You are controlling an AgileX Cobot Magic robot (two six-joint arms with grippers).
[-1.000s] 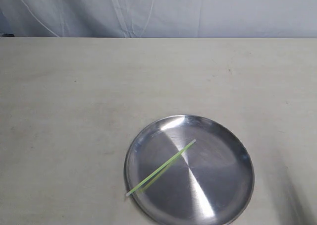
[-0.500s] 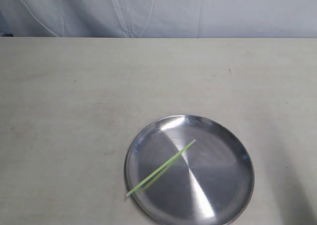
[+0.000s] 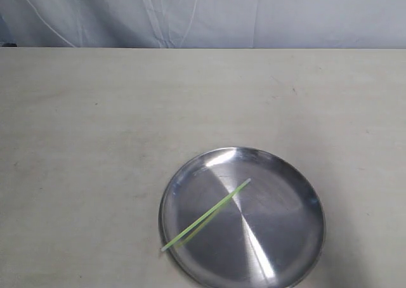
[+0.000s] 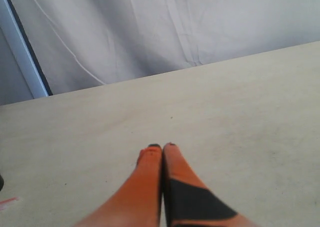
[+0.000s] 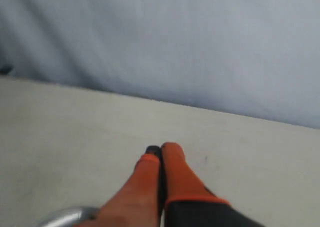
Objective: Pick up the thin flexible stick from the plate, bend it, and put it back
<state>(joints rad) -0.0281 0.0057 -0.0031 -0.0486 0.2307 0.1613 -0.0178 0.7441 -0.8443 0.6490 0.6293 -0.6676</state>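
In the lower middle of the exterior view, the stick (image 3: 205, 214) lies flat on the plate (image 3: 285, 193). Its long axis slants from near the plate's centre down to the lower-left rim, where its tip pokes just past the edge. Neither claw shows in that view. The right claw (image 5: 161, 149) is empty, fingers pressed together, with a sliver of the plate's rim close by, so the right arm looks nearer. The left claw (image 4: 162, 146), likewise pressed together, hangs over bare table (image 4: 240, 102)
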